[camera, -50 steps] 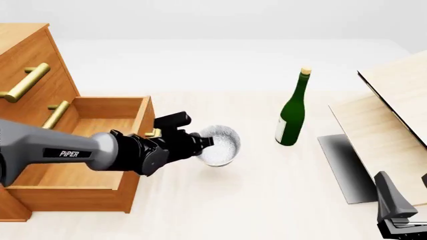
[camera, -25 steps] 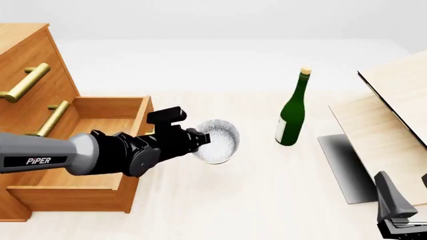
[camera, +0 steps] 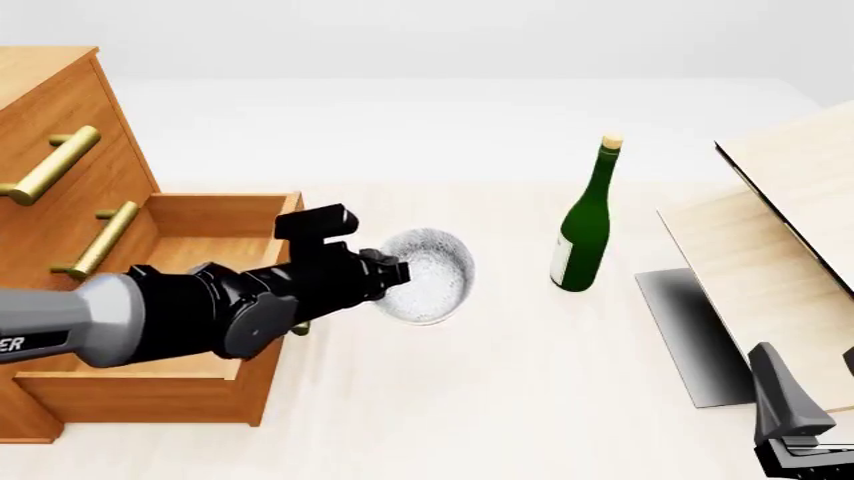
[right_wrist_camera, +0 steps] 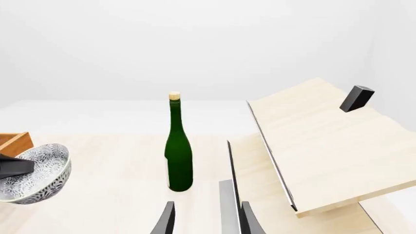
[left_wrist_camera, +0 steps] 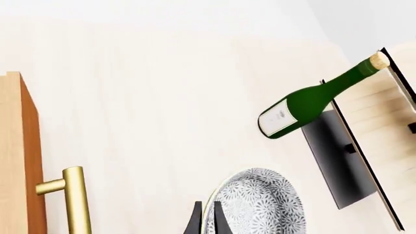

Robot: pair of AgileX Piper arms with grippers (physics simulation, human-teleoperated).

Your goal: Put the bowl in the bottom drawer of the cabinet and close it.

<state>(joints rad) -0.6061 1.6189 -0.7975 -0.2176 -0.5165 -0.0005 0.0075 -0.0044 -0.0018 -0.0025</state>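
The small white grey-blue-speckled bowl [camera: 427,277] is being held clear of the table, its rim clamped in the left jaws [camera: 390,276], beside the open orange-brown wooden bottom drawer [camera: 160,330]; placing and closing are remaining, while the right jaws [right_wrist_camera: 202,217] are sitting apart, idle.

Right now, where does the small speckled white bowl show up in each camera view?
Front view: small speckled white bowl at centre, at the left tool's tip, right of the open drawer.
Left wrist view: bowl at the bottom edge.
Right wrist view: bowl at the left edge.
Shared landmark: the green glass bottle.
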